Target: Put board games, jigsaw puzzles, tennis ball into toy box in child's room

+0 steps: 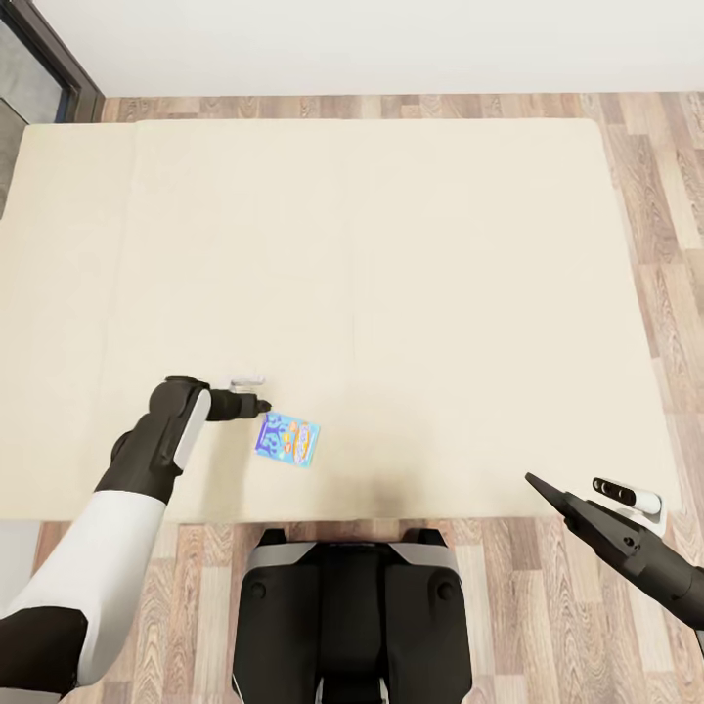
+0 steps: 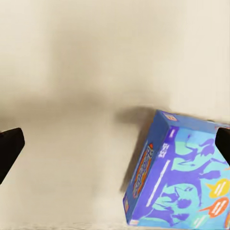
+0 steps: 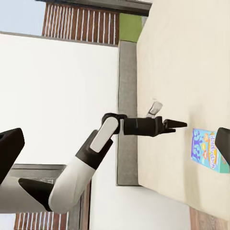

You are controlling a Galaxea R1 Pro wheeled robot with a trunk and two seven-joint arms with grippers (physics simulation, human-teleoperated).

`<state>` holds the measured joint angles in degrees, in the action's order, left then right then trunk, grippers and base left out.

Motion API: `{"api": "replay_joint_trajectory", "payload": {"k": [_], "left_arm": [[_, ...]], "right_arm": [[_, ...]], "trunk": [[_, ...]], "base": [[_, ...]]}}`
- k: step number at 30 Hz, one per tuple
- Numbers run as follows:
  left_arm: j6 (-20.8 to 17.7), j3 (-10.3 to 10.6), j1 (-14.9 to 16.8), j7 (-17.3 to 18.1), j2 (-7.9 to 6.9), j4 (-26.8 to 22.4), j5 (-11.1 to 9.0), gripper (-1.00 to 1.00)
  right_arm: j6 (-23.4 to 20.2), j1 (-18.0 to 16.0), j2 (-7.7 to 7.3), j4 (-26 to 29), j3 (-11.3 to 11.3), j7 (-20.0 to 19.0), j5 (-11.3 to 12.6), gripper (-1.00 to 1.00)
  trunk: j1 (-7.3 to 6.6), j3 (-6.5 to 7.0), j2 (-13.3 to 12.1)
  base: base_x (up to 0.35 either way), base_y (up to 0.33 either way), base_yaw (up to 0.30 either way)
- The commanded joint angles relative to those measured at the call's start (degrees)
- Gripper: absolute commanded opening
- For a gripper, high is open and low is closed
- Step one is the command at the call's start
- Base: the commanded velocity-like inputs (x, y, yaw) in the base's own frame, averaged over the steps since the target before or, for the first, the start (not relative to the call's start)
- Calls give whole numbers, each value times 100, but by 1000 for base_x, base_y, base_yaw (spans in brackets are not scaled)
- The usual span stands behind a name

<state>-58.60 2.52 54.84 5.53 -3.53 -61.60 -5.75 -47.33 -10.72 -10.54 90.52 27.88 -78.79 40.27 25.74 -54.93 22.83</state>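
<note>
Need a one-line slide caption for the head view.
Left gripper hovers open beside a blue board game on the beige bed.

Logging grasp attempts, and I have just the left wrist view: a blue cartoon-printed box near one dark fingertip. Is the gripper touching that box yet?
Observer: Apparently not. In the head view, the open left gripper sits just beside the blue cartoon-printed board game, and the right wrist view shows a slim gap.
Operator: Is the box lying flat?
Observer: Yes, flat on the plain beige mattress, near the edge closest to the robot.
Operator: Where's the other arm?
Observer: The right gripper hangs open near the mattress's near right corner, holding nothing.
</note>
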Motion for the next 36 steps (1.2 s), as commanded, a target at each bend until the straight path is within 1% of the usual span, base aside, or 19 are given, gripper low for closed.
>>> {"api": "replay_joint_trajectory", "payload": {"k": [1,8,14,18,20,22,25,26,28,29,33,36], "left_arm": [[-19,5,-60,9,-8,-5,-54,100],[132,-32,-495,375,-23,-10,-49,100],[310,-25,-800,477,-20,-17,-51,100],[634,8,-1085,507,17,-43,-56,100],[722,12,-1152,522,24,-66,-60,100],[799,10,-1218,612,21,-104,-63,100],[841,2,-1254,847,6,-149,-61,100],[855,-9,-1268,1072,-5,-185,-57,100],[865,-18,-1281,1311,-19,-210,-41,100],[874,-23,-1295,1525,-43,-227,-28,100],[889,-27,-1319,1872,-94,-274,-26,100],[892,-25,-1324,1955,-106,-291,-28,100]], "right_arm": [[-48,-1,-1,1,2,-5,16,100],[-48,-1,-1,-2,6,-6,16,100],[-48,-2,-1,-5,6,-5,16,100],[-47,-2,-2,-7,6,-5,11,100],[-48,-3,-2,-7,6,-5,10,100],[-48,-2,-1,-7,8,-5,9,100],[-46,-1,-2,-8,12,-5,11,100],[-47,-1,-2,-8,13,-5,10,100],[-47,-1,-2,-8,12,-3,9,100],[-46,-1,-1,-8,10,-1,10,100],[-41,-1,-1,-8,7,4,9,100],[-42,0,-1,-8,8,4,8,100]], "trunk": [[4,3,9],[4,27,9],[4,30,9],[4,31,9],[4,31,9],[4,31,9],[4,31,9],[4,31,9],[4,31,9],[4,31,9],[4,31,9],[4,31,9]], "base": [[0,0,0],[0,0,0],[0,0,0],[0,0,0],[0,0,0],[0,0,0],[0,0,0],[0,0,0],[0,0,0],[0,0,0],[0,0,0],[0,0,0]]}}
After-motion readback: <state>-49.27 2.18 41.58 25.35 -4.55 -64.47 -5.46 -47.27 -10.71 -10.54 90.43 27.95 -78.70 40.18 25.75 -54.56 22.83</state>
